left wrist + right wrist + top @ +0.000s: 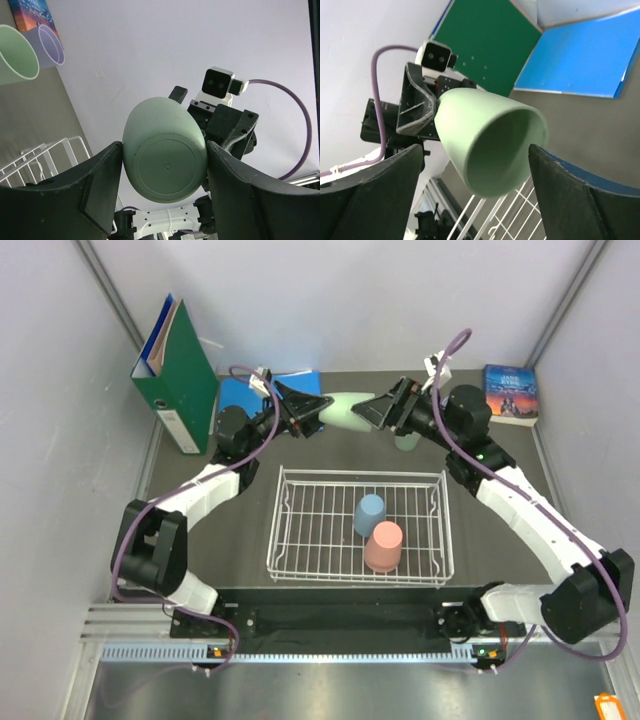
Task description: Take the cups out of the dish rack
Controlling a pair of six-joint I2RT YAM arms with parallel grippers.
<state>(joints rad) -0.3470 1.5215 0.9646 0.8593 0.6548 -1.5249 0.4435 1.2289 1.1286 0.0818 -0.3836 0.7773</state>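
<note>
A sage green cup (pixel 345 412) hangs sideways in the air behind the dish rack (pixel 300 480). My left gripper (pixel 318 412) is shut on its base end; in the left wrist view both fingers press the cup (pixel 165 150). My right gripper (pixel 372 412) is open at the cup's mouth (pixel 490 140), with a gap on one side. A dusty blue cup (pixel 369 513) and a salmon pink cup (pixel 384 545) stand upside down in the rack. A lavender cup (pixel 50 47) and another pale green cup (pixel 15 55) stand upright on the table beyond.
A green binder (pixel 180 375) stands at the back left with a blue folder (pixel 245 390) lying beside it. A book (pixel 510 393) lies at the back right. White walls close in the table on three sides.
</note>
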